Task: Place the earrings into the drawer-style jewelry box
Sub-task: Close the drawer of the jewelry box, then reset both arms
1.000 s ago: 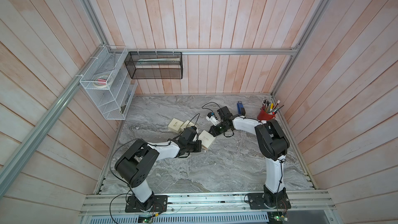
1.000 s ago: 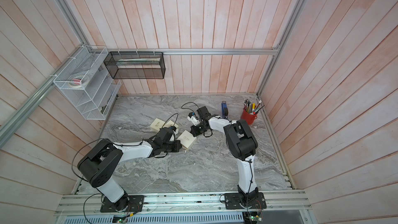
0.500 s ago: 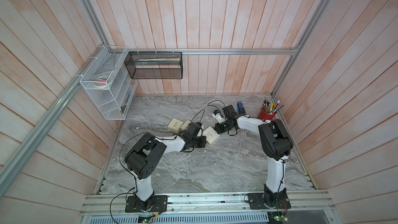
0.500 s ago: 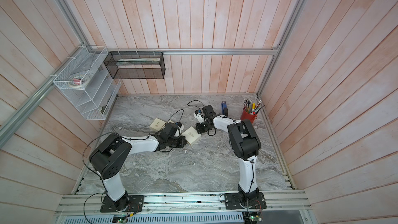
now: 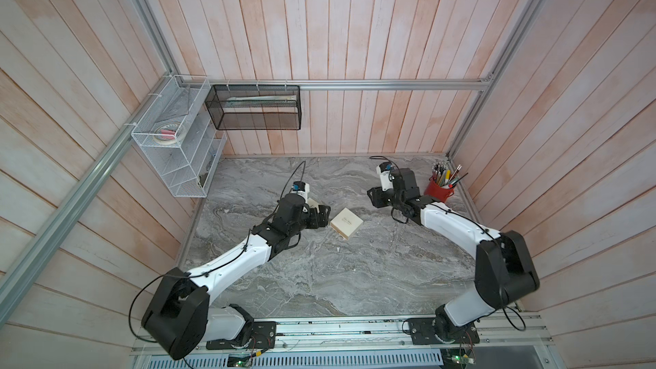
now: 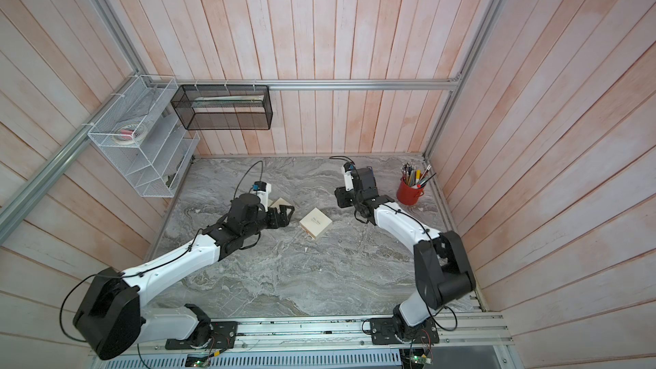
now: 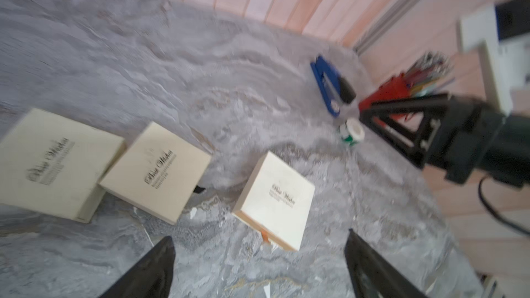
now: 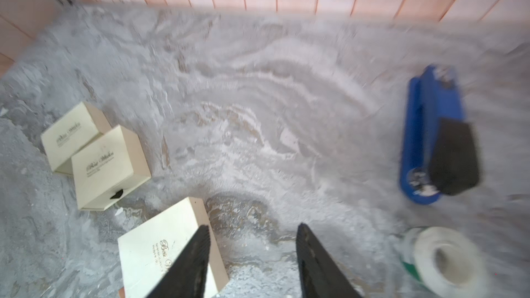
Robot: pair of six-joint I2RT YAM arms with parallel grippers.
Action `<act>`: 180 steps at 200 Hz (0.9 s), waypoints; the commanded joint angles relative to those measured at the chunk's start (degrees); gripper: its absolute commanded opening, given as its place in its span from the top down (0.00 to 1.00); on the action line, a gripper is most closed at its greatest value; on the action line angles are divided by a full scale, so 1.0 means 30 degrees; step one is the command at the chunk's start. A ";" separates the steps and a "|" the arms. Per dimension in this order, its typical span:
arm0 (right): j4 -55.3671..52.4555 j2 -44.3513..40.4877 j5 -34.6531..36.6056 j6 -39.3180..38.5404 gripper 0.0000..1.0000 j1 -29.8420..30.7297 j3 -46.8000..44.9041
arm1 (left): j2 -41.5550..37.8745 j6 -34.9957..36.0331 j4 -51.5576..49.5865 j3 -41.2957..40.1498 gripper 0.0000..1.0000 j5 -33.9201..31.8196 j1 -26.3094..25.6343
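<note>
The drawer-style jewelry box [image 5: 346, 223] [image 6: 315, 222] is a flat cream box with black script, lying mid-table. The left wrist view shows it [image 7: 275, 199] with a tan drawer edge and a small orange tab. My left gripper [image 5: 324, 216] [image 6: 289, 215] [image 7: 259, 237] stands open just left of it, nothing between the fingers. My right gripper [image 5: 371, 197] [image 6: 338, 197] [image 8: 253, 227] is open and empty, apart from the box [image 8: 160, 250] on its left side. No earrings can be made out in any view.
Two more cream boxes [image 7: 54, 164] [image 7: 156, 172] lie left of the jewelry box, mostly under my left wrist in the top views. A blue stapler-like tool [image 8: 430, 139], a tape roll [image 8: 447, 259] and a red pen cup [image 5: 439, 189] stand back right. Wire shelves [image 5: 177, 143] hang back left.
Both grippers were shut at the box a second ago, and it shifted slightly right. Now both have let go, opened and drawn back, the left upward and the right toward the back right.
</note>
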 commanded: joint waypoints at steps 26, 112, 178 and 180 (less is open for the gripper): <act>0.5300 -0.3347 0.2789 0.0617 0.18 -0.1216 -0.4959 | -0.2090 0.1486 0.0073 -0.1214 0.00 -0.5629 0.0429; 1.1568 -0.7197 0.7412 -0.0084 0.02 -0.5401 -1.1881 | -0.2724 0.7075 0.9508 -0.6991 0.00 -1.2316 0.2999; 1.7704 -0.5428 0.8080 -0.2674 0.02 -0.6224 -1.4956 | 0.1064 1.0709 1.8062 -0.9955 0.00 -1.1193 0.4604; 1.7745 -0.5338 0.8078 -0.2659 0.02 -0.6233 -1.4939 | 0.1231 1.0706 1.8346 -1.0030 0.00 -1.1056 0.4654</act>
